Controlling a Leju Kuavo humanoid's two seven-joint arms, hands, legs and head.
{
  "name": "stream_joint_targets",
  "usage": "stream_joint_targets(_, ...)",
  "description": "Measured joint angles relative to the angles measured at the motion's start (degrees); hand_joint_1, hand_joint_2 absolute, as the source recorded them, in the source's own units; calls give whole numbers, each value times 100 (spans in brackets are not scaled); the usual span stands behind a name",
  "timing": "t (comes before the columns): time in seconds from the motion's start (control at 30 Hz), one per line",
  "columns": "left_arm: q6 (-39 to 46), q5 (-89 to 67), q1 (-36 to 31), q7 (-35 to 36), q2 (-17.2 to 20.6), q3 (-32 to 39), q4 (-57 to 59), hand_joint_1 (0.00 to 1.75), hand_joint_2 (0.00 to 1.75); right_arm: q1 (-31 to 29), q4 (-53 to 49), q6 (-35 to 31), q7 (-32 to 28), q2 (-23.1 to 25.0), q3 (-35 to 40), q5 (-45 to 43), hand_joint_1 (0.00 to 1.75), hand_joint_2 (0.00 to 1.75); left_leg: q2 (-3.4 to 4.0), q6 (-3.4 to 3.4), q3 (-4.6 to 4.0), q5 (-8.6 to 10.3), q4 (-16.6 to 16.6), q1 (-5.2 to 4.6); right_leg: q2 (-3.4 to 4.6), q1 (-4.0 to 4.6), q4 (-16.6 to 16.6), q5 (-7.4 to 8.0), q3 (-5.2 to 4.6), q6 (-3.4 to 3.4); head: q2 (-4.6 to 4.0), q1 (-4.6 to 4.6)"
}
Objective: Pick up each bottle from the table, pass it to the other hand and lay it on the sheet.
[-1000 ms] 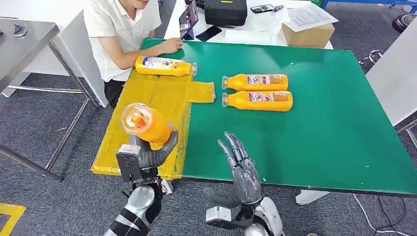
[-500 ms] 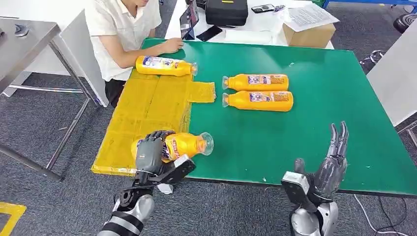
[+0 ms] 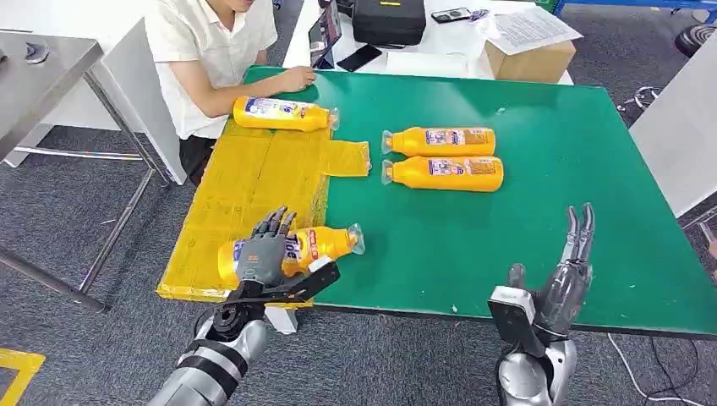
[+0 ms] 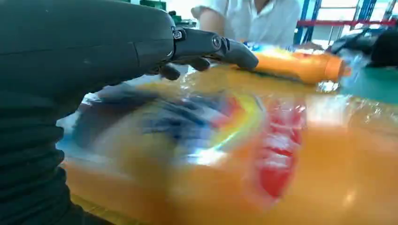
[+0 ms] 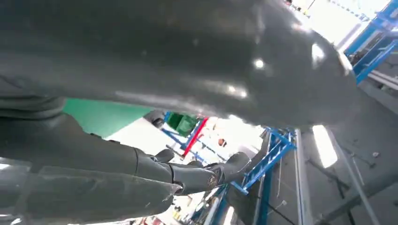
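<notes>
Lying on the yellow sheet [image 3: 254,182], the bottle [image 3: 325,244] sits under the left hand [image 3: 264,258]'s loosening fingers [image 3: 275,222]; right hand [image 3: 565,283] open, empty.

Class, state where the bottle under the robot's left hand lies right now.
In the head view, the bottle lies on its side at the yellow sheet's near right edge, under the left hand, cap over the green table.

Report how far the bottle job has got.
Done: one bottle lies at the far end of the yellow sheet. In hand: the left hand rests over a second bottle lying at the sheet's near edge, its neck out over the green table; the fingers look loose. Left: two bottles lie side by side on the table. The right hand is empty.
</notes>
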Motion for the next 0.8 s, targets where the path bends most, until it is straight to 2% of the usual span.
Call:
stream_joint_targets(0.3,-361,114,-451,-101,0,0,683,0,175,-124,157,48,9,-55,188,-65,0,0,-1,1,-1,0,0,0,-1,-1,1,-1,1,0,0,0)
stream_joint_targets(0.33,-369,114,-475,-103,0,0,719,0,175,-130,170,50,9,-61,194,-68,0,175,-1,1,-1,0,0,0,-1,-1,0,-1,1,0,0,2)
stream_joint_targets(0.63,-898,467,-713,-511,0,-2,1033,0,175,-170,312,94,-63,-135,229,-264,0,175,-10,2,23,1,0,0,-11,-1,-1,-1,29,0,0,0)
stream_joint_targets(0.8,-460,989,-464,-1188,-48,-138,746,0,175,-159,343,83,-162,-168,225,-419,0,175,-8,2,27,1,0,-2,-10,-3,-1,-1,31,0,0,0)
